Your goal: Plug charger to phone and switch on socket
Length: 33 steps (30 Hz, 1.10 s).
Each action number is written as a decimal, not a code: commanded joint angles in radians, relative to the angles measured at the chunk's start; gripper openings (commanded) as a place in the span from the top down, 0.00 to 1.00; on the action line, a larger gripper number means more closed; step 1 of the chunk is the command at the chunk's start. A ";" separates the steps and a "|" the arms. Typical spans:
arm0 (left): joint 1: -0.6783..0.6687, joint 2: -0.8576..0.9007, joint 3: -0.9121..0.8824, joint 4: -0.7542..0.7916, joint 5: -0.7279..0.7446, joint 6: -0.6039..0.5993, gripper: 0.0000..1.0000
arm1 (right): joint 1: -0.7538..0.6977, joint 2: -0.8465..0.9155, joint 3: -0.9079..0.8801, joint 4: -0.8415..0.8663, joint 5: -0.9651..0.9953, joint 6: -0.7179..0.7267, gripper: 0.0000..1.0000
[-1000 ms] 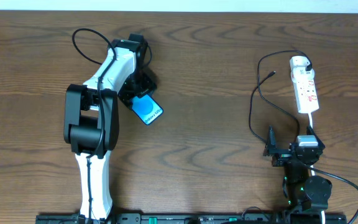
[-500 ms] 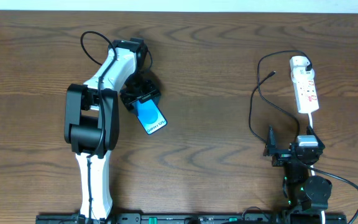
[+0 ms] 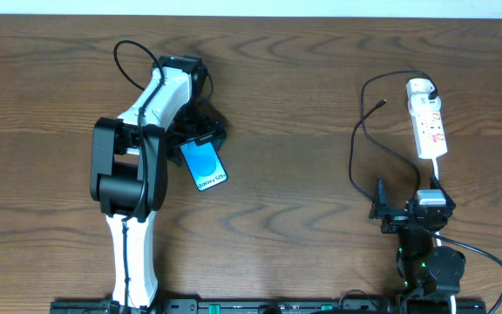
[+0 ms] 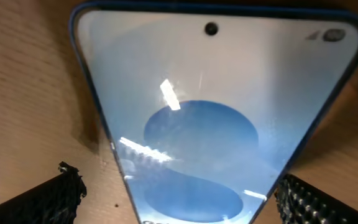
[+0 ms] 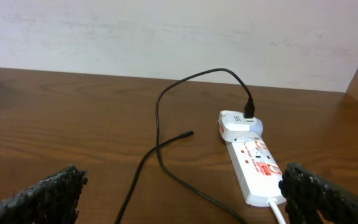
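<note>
Phone [image 3: 203,164] lying under the open left claw [image 3: 197,141], well apart from the socket [image 3: 429,126].

The phone has a black frame, a lit blue-cyan screen with dark lettering, and a camera dot at the end under the claw, which is open around it. It lies far across the desk [image 3: 303,174] from the socket. The charger [image 3: 353,157], a thin black cable, loops out from the white adapter [image 5: 236,124] at one end of the socket, and its plug tip [image 3: 382,104] lies loose just beside the socket. The right claw [image 5: 179,196], its jaws apart and empty, sits near the socket's cord end. To do the step well, bring the phone toward the socket and lay it flat; the port is probably at the end away from the claw and must be left exposed to the plug tip.
</note>
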 commanded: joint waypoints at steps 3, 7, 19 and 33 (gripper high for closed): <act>0.000 0.005 -0.008 -0.014 -0.037 0.002 0.01 | -0.003 -0.007 -0.002 -0.004 0.008 -0.004 0.01; -0.014 0.005 -0.016 -0.014 -0.047 0.002 0.01 | -0.003 -0.007 -0.002 -0.004 0.008 -0.005 0.01; -0.107 0.005 -0.112 0.123 -0.228 -0.051 0.01 | -0.003 -0.007 -0.002 -0.004 0.008 -0.004 0.01; -0.101 -0.038 -0.124 0.150 -0.228 -0.026 0.02 | -0.003 -0.007 -0.002 -0.004 0.008 -0.004 0.01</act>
